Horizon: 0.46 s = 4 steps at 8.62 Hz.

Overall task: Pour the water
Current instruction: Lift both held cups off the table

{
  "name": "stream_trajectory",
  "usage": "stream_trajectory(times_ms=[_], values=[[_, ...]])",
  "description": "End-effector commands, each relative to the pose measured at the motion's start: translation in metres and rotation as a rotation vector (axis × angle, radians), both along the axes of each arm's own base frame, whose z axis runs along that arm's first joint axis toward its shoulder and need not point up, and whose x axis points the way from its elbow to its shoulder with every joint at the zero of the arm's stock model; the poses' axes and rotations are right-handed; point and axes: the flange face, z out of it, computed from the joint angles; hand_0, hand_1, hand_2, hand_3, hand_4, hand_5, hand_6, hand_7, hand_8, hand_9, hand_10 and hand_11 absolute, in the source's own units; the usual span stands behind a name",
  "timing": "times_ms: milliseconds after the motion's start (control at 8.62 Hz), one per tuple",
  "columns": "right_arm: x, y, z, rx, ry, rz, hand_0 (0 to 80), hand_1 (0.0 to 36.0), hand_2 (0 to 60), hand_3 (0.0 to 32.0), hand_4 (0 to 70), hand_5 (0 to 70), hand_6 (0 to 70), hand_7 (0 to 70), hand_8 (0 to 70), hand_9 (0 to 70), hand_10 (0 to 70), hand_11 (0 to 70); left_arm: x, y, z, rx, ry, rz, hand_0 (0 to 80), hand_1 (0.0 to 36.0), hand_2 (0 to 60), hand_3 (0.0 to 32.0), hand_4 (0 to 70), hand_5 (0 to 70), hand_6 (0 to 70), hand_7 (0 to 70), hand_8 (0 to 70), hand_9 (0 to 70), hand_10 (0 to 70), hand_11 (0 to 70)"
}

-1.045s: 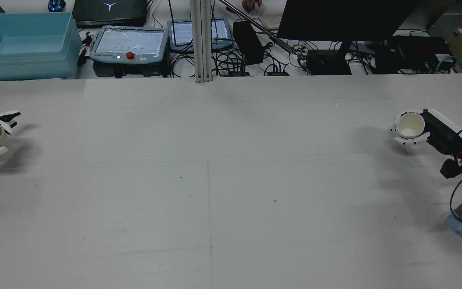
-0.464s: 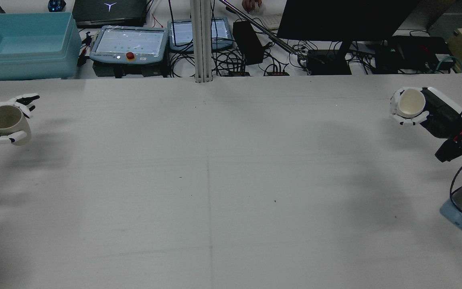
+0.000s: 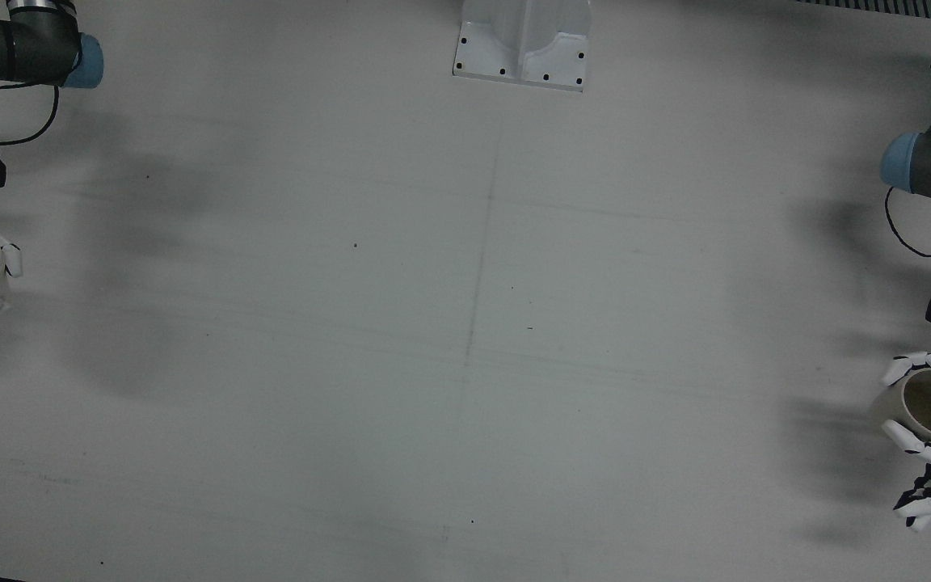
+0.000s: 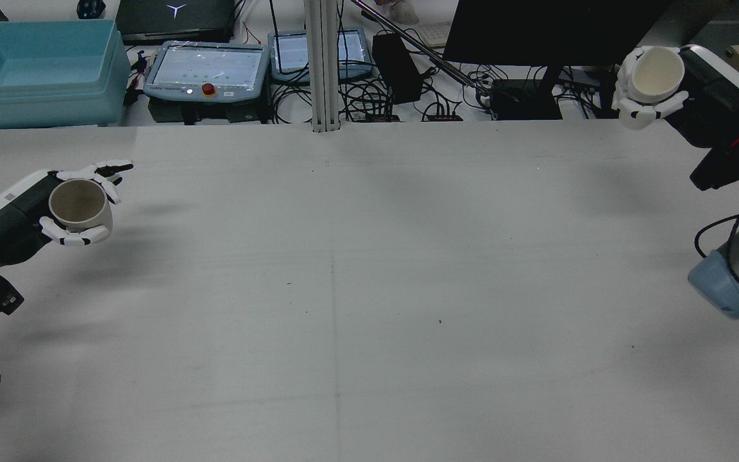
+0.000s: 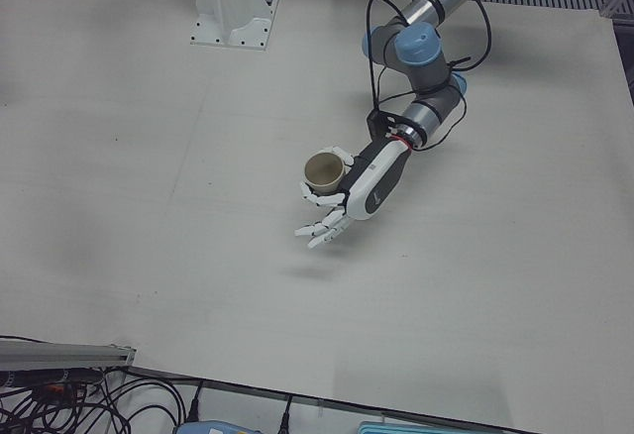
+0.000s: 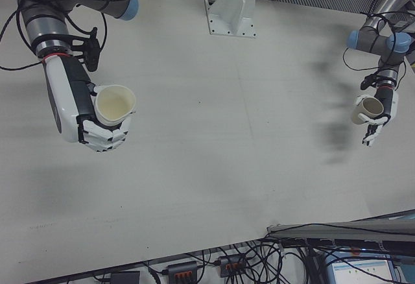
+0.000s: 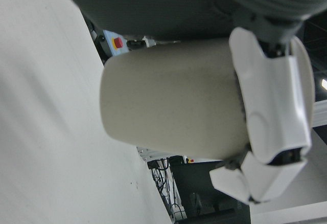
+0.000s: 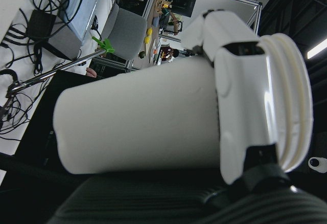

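Left hand [image 4: 65,212]: at about 9 o'clock in the rear view, raised above the surface [image 4: 369,289]; its shadow lies on the surface just beneath it.
Left fingers [image 4: 68,239]: wrapped around a beige cup [image 4: 81,206], some curled against its wall, others stretched out past it.
Beige cup: upright, mouth up and open to the camera; in the left-front view it sits in the hand near the middle of the frame, clear of the surface. What is inside cannot be told.
Right hand [image 4: 655,83]: at about 2 o'clock in the rear view, lifted high, seen against the clutter beyond the far edge of the surface.
Right fingers [image 4: 645,112]: closed on a white cup [image 4: 655,74], gripping it from both sides.
White cup: upright, mouth up; pale inside, contents not discernible. The right-front view shows it at about 9 o'clock, held above the surface by the hand.
Spacing: the two cups are well apart, one at each side of the surface, nothing lying between them.
Far edge, rear view: a light blue bin [image 4: 36,70] at 10 o'clock, a control pad [image 4: 206,70] with a red button beside it, a dark monitor [image 4: 549,29] toward 1 o'clock, tangled cables [image 4: 369,96] between.
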Motion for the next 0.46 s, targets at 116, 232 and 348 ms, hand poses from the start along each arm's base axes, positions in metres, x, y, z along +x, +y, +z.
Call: stream_trajectory(times_ms=[116, 232, 348], values=[[-0.007, -0.037, -0.175, 0.156, 0.050, 0.101, 80.0, 36.0, 60.0, 0.0, 70.0, 70.0, 70.0, 70.0, 63.7, 70.0, 46.5, 67.9, 0.103, 0.021, -0.051, 0.055, -0.017, 0.129, 61.4, 36.0, 60.0, 0.0, 70.0, 70.0, 12.1, 20.5, 6.3, 8.8, 6.3, 10.8], [-0.028, -0.042, -0.217, 0.204, 0.077, 0.096, 80.0, 36.0, 60.0, 0.0, 70.0, 70.0, 70.0, 70.0, 65.0, 70.0, 46.7, 68.1, 0.116, 0.019, -0.063, 0.052, -0.022, 0.140, 60.9, 36.0, 60.0, 0.0, 70.0, 70.0, 12.0, 20.3, 6.3, 8.8, 6.3, 10.8], [-0.053, -0.043, -0.253, 0.258, 0.101, 0.121, 80.0, 36.0, 60.0, 0.0, 70.0, 70.0, 70.0, 70.0, 65.9, 70.0, 47.2, 68.7, 0.129, 0.014, -0.075, 0.060, -0.009, 0.149, 61.0, 36.0, 60.0, 0.0, 70.0, 70.0, 12.3, 20.3, 6.4, 8.9, 6.4, 10.9]])
